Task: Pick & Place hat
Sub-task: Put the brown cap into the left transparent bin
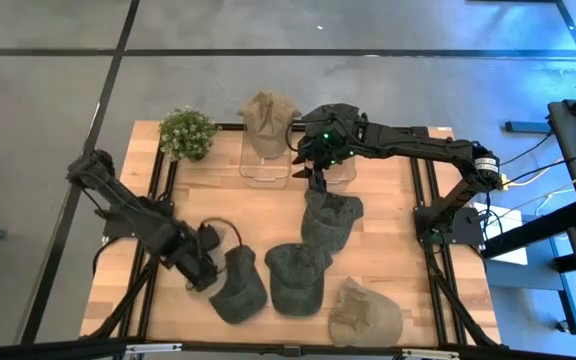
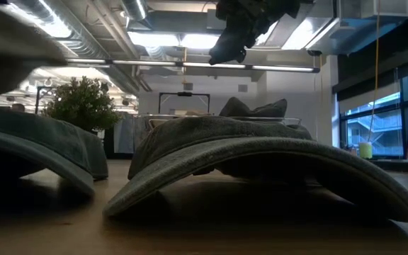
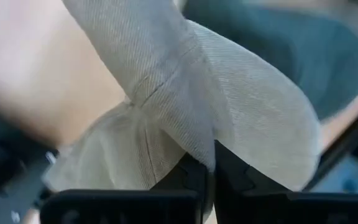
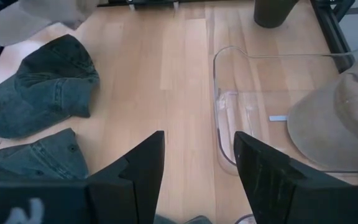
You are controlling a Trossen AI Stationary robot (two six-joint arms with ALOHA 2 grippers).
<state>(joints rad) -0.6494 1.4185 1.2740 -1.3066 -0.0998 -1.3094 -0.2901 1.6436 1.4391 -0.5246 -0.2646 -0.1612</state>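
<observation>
Grey concrete floor (image 1: 268,25) crossed by dark lines; overhead, silver ducts (image 2: 83,42) and bright strip lights (image 2: 168,39); tall windows (image 2: 370,120) at right.

Six hats show in the high view. A tan hat (image 1: 268,118) sits on a clear stand (image 1: 264,170) at the desk's (image 1: 388,250) far edge. Three dark grey-green denim caps lie on the wood: one (image 1: 330,218) near the middle, one (image 1: 296,277) just in front of it and touching it, and one (image 1: 238,288) to its left, crown up. A second tan hat (image 1: 364,315) rests at the near edge, and a third is in the left gripper.
</observation>
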